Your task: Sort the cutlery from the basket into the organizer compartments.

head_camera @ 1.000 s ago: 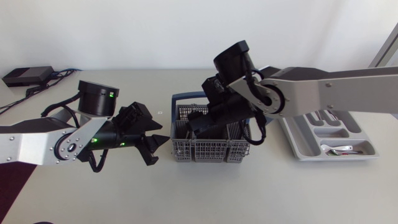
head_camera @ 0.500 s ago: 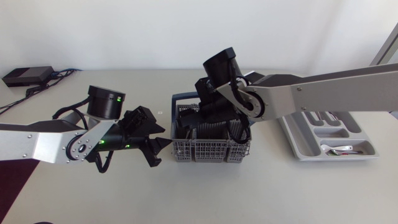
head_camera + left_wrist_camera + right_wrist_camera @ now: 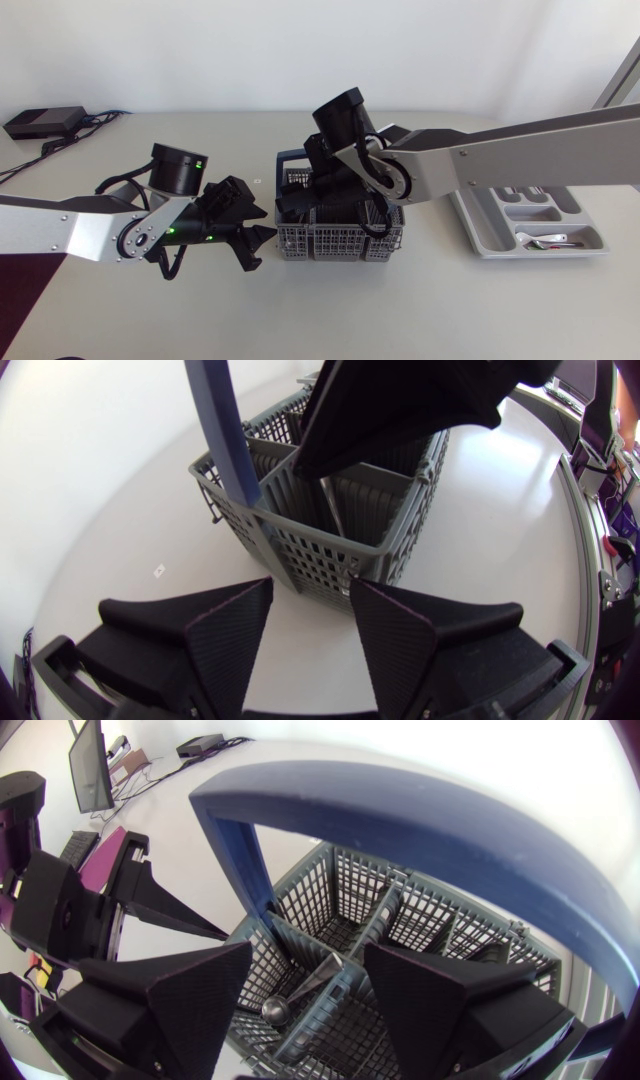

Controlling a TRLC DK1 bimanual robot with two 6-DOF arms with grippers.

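Note:
The grey mesh basket (image 3: 335, 240) with a blue handle (image 3: 290, 158) stands mid-table. My right gripper (image 3: 318, 200) hangs over the basket's left part, open. In the right wrist view its fingers (image 3: 190, 995) stand wide under the blue handle (image 3: 400, 810), and a metal cutlery piece (image 3: 290, 1000) with a round end lies in a compartment below and between them, untouched. My left gripper (image 3: 256, 240) sits just left of the basket, open and empty (image 3: 310, 645), facing the basket's corner (image 3: 300, 555). The grey organizer (image 3: 480, 235) at the right holds a spoon (image 3: 540, 240).
A black box (image 3: 45, 122) with cables lies at the table's back left. A small white tag (image 3: 258, 181) lies left of the basket. My right arm's link (image 3: 480, 160) spans the table between basket and organizer.
My right gripper has shifted left over the basket. My left arm has lowered its gripper a little by the basket's left side.

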